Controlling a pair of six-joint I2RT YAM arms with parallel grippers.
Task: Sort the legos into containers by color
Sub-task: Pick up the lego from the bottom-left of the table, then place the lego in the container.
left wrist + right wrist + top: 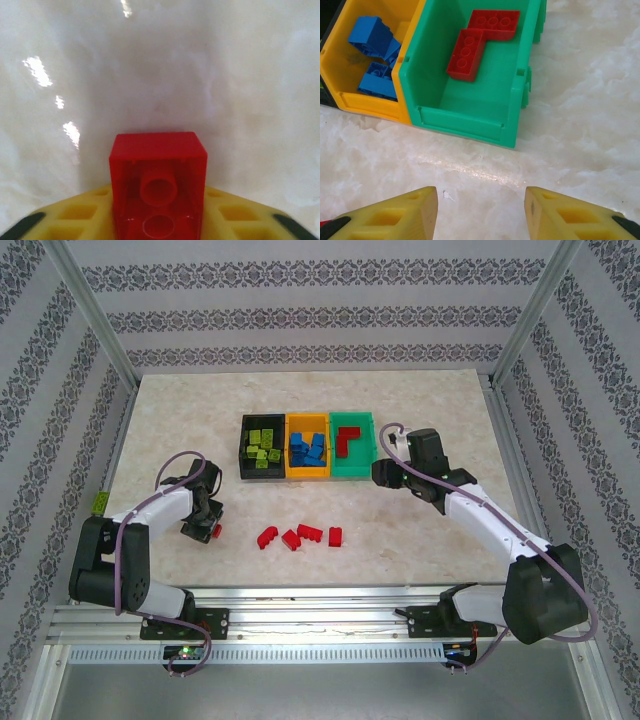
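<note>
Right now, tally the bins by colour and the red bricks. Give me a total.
Black bin: 1
Orange bin: 1
Green bin: 1
Red bricks: 7 (2 in the green bin, 4 loose on the table, 1 red brick in the left end effector)
Total: 10

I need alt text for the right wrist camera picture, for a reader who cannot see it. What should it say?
A green bin holds two red legos laid in an L; beside it an orange bin holds blue legos. At the bottom edge, the right gripper stands open over the pale table, holding nothing.
</note>
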